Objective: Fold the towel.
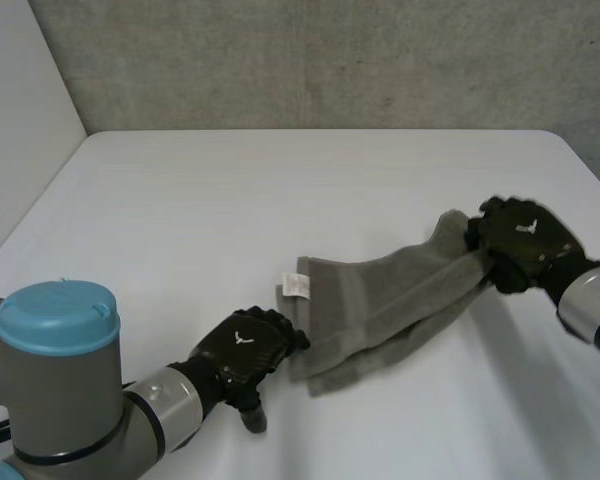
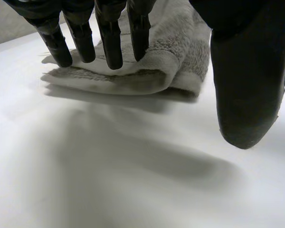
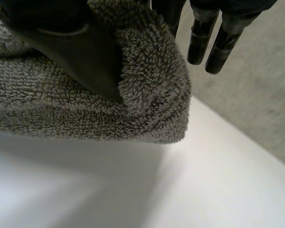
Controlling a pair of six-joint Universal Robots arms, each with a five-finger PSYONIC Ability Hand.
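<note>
White table (image 1: pixel 280 200), grey towel (image 1: pixel 390 300) bunched right of centre: right hand (image 1: pixel 520 245) pinches 1 end under its thumb, left hand (image 1: pixel 245 350) presses flat and open on the other. Soft, limp, light terry; corners look the best hold.

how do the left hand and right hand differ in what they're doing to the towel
The left hand lays straight fingers on the towel's flatter end near the label; the right hand pinches the opposite end, bunched. The left thumb hangs clear of the cloth over the table; the right thumb presses into it. Both touch the same towel.
</note>
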